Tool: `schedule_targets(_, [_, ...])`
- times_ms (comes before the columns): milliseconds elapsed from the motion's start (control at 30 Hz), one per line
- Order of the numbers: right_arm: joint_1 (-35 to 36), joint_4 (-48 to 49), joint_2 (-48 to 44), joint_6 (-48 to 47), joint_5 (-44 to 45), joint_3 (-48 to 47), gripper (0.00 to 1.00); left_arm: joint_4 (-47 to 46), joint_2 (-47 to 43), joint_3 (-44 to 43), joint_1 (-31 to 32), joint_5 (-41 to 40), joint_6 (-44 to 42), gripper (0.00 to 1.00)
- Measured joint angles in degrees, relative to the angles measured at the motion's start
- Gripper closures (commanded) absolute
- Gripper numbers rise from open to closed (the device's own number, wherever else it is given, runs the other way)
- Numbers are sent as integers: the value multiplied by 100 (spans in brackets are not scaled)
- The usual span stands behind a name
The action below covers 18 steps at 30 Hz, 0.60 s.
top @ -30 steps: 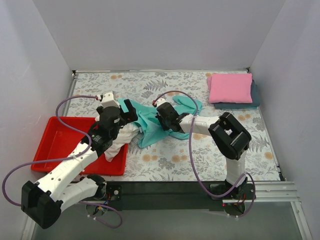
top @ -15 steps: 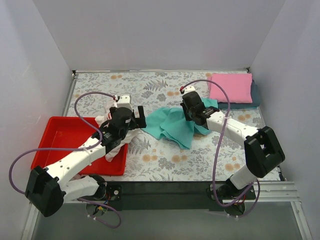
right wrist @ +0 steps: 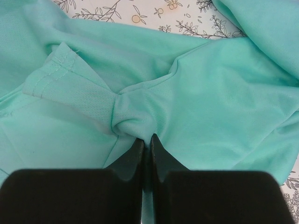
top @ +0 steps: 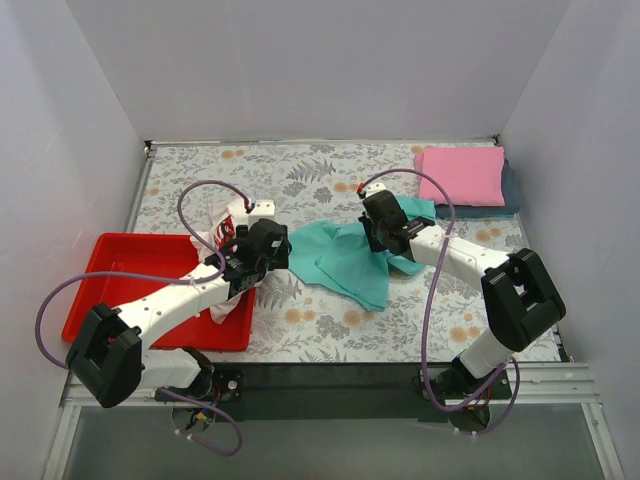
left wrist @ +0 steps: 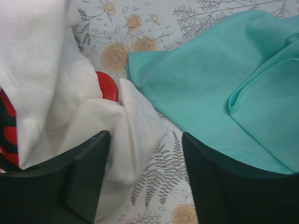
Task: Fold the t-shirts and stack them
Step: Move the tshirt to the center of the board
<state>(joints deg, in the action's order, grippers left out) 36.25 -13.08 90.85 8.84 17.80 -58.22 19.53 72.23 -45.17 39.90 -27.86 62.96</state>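
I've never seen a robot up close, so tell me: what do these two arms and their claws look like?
Both the left arm and right arm have white shells between chunky black joints. A thin purple cable loops loosely along each. The left gripper and right gripper are black, each with two blunt fingers.

Red plastic tray (top: 120,255) sits at the counter's (top: 330,325) near left corner, along its left edge. Counter surface carries a floral print. White walls (top: 320,70) enclose three sides.
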Motion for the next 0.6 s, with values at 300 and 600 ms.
schedule_targets(300, [-2, 52, -87, 22, -155, 184, 99, 562, -98, -2, 44, -483, 476, 85])
schedule_targets(600, [-2, 74, -417, 22, -345, 297, 99, 1982, -774, -146, 74, -1563, 1899, 100])
